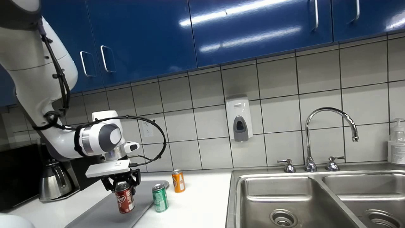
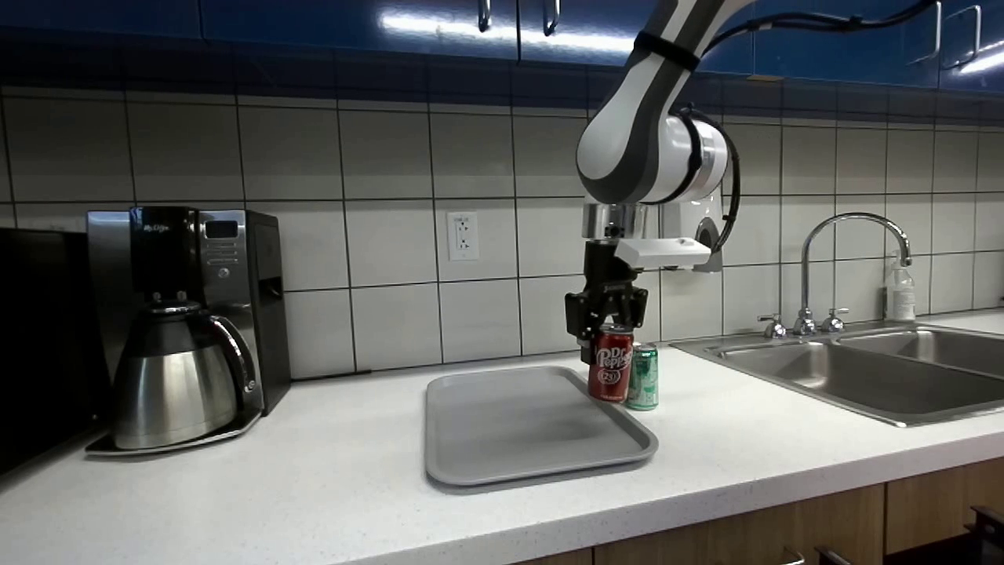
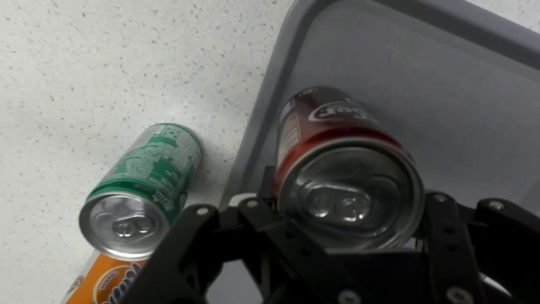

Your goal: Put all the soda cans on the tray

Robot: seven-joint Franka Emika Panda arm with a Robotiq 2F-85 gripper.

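Note:
My gripper [image 1: 123,188] is shut on the red can, with a finger on each side near its top; it also shows in the wrist view [image 3: 350,198]. The red can [image 2: 610,369] is nearly upright over the sink-side edge area of the pale grey tray [image 2: 510,431]. I cannot tell whether its base touches the tray. The green can [image 1: 160,199] stands upright on the counter just outside that tray edge. The orange can [image 1: 178,182] stands upright farther back; the wrist view shows only part of it [image 3: 105,283]. In an exterior view it is hidden behind the other cans.
A coffee maker with a steel pot [image 2: 180,377] stands beyond the tray's opposite side. The steel double sink [image 1: 278,196] and its faucet [image 1: 329,110] are on the cans' side. The tiled wall [image 2: 392,314] bounds the counter, with blue cabinets [image 1: 142,41] above.

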